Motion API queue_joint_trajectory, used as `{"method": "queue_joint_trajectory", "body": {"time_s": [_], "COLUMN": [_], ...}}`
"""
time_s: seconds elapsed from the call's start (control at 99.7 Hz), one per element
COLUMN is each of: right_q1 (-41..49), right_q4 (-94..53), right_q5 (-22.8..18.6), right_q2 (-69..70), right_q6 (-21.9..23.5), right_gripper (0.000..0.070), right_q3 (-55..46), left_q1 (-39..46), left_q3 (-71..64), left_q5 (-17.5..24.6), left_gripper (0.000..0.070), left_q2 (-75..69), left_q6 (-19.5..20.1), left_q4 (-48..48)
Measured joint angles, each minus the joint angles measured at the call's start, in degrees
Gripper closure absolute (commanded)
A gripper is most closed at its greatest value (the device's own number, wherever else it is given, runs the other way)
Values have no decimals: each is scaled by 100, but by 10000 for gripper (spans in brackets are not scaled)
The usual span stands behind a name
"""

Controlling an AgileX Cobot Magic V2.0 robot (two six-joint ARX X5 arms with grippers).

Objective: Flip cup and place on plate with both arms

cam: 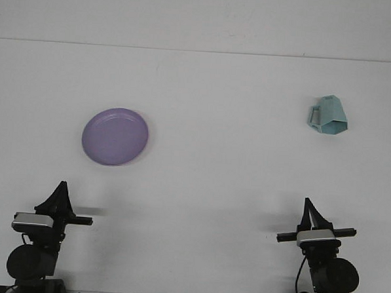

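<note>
Both grippers sit nearest the camera at the bottom edge: the left gripper (61,190) at about 7 o'clock, the right gripper (308,208) at about 5 o'clock. Each tapers to a narrow point with no gap showing between the fingertips, so both look closed and hold nothing.

Beyond them, on the white table (206,186), the cup (329,116) lies at about 2 o'clock, well apart from both arms. It rests tipped over on its side, handle toward the left, its wider end down and to the right. The plate (115,136) sits at about 9 o'clock, bare, well apart from the cup.

The cup looks like light, stiff plastic, faceted and probably a bit slick; it should not break easily but could skid or roll when nudged. The flat side walls or the rim seem the surest places to pinch; the handle looks small for a firm grip.
</note>
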Motion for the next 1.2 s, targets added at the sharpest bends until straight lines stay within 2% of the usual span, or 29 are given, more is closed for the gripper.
{"method": "queue_joint_trajectory", "body": {"time_s": [0.802,1.023,1.203], "right_q1": [0,0,-2], "right_q4": [7,63,221], "right_q5": [2,0,219], "right_q2": [0,0,0], "right_q6": [52,717,1768], "right_gripper": [697,697,699], "right_q3": [-2,0,166], "left_q1": [0,0,0], "left_q3": [0,0,0], "left_q5": [-2,-2,-2], "left_gripper": [685,685,687], "left_q2": [0,-2,0], "left_q6": [0,-52,-240], "left_q4": [13,13,7]}}
